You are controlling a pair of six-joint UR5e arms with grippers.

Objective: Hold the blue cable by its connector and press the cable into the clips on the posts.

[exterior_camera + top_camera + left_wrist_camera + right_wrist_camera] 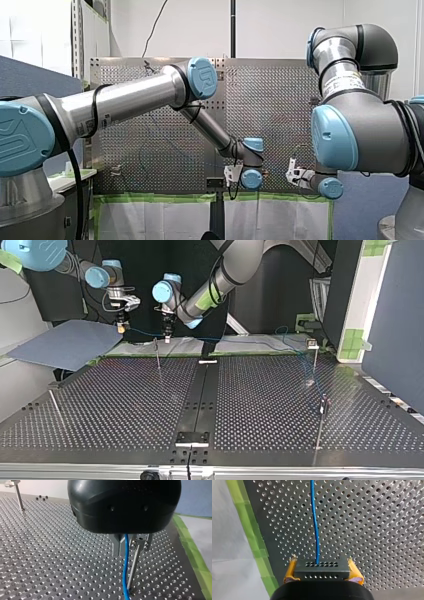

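Note:
The thin blue cable (240,341) runs level above the table's far edge. My right gripper (322,566) has its yellow pads (290,571) shut on the dark grey connector (322,570), and the cable (315,525) leaves it straight ahead. In the top view this right gripper (120,329) hangs at the far left. My left gripper (127,548) is shut on the cable (125,567) with its metal fingers, right beside a thin post (133,566). The top view shows the left gripper (166,335) just above that post (157,354). Further right the cable reaches a clip (312,344) on another post.
More thin posts stand at the top view's right (320,426) and near left (56,409). A black rail (202,390) crosses the perforated table's middle. A blue-grey board (65,342) lies beyond the far left corner. Green tape (192,555) marks the table edge beside my left gripper.

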